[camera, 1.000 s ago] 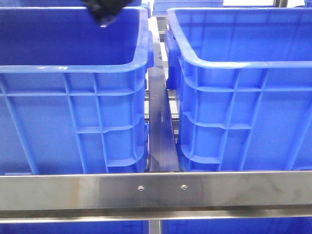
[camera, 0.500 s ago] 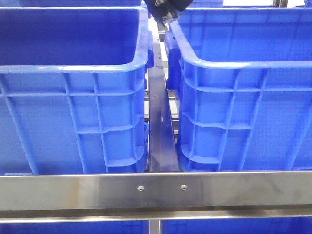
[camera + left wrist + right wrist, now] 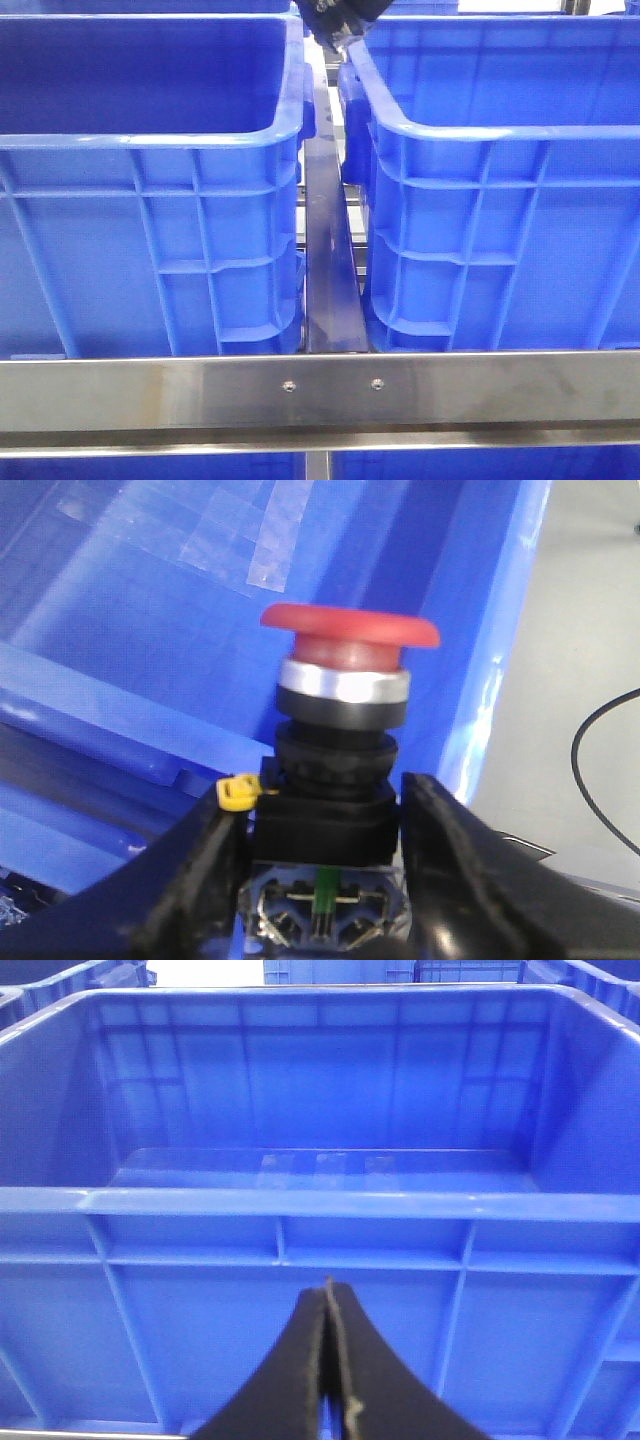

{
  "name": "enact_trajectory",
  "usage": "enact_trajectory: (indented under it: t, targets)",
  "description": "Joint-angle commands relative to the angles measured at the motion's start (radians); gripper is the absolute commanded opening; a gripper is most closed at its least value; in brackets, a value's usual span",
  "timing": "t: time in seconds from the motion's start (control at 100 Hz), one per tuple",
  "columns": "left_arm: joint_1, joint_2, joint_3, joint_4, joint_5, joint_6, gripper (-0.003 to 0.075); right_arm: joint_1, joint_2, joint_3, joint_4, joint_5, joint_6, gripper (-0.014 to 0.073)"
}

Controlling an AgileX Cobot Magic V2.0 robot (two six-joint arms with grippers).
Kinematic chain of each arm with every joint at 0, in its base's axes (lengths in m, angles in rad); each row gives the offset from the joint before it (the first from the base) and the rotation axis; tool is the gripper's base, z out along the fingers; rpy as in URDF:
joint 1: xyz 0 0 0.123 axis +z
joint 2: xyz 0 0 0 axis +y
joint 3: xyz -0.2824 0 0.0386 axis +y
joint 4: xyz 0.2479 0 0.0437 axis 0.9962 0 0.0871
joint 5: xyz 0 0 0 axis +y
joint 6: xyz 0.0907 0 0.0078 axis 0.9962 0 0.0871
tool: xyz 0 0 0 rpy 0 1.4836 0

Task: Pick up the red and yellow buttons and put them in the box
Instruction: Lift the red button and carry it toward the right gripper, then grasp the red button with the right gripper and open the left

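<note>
The left claw (image 3: 320, 880) grasps the red button (image 3: 350, 635) upright above a blue crate (image 3: 180, 610); the right claw (image 3: 328, 1360) is clenched empty.

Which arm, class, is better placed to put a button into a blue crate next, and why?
The left. Its fingers already clamp the red button above a blue crate. The right gripper is shut and empty, outside the crate wall.

Left gripper (image 3: 338, 22) cut by frame top, yellow button unseen — red button's (image 3: 349, 640) base blurred
</note>
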Motion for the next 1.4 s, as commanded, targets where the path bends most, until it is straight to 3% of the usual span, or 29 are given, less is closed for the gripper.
enact_trajectory:
  t: [0.0, 0.24, 0.39, 0.62, 0.94, 1.06, 1.18, 1.27, 1.32, 1.39]
  targets:
    - [-0.008, -0.042, -0.036, -0.042, -0.052, 0.0, 0.0188, -0.001, -0.023, -0.017, -0.012, -0.08, -0.003, -0.0069]
    - [-0.008, -0.038, -0.036, -0.042, -0.052, 0.0, 0.0188, -0.001, -0.023, -0.039, -0.012, -0.083, -0.003, -0.0069]
    - [-0.008, -0.031, -0.036, -0.042, -0.052, 0.0, 0.0188, 0.0, 0.006, -0.139, -0.017, 0.085, -0.004, -0.0069]
    - [-0.008, -0.031, -0.036, -0.042, -0.052, 0.0, 0.0188, 0.0, 0.183, -0.357, -0.016, 0.284, -0.004, -0.0069]
    - [-0.008, -0.031, -0.036, -0.042, -0.052, 0.0, 0.0188, 0.0, 0.456, -0.575, 0.061, 0.309, -0.004, -0.0059]
    - [-0.008, -0.031, -0.036, -0.042, -0.052, 0.0, 0.0188, 0.0, 0.567, -0.71, 0.118, 0.422, -0.004, 0.0088]
    - [-0.008, -0.031, -0.036, -0.042, -0.052, 0.0, 0.0188, 0.0, 0.688, -0.825, 0.304, 0.552, -0.014, 0.0411]
    - [-0.008, -0.031, -0.036, -0.042, -0.052, 0.0, 0.0188, 0.0, 0.774, -0.877, 0.444, 0.605, -0.071, 0.0598]
    - [-0.008, -0.031, -0.036, -0.042, -0.052, 0.0, 0.0188, 0.0, 0.814, -0.895, 0.521, 0.626, -0.108, 0.0638]
    - [-0.008, -0.031, -0.036, -0.042, -0.052, 0.0, 0.0188, 0.0, 0.872, -0.91, 0.636, 0.642, -0.156, 0.0631]
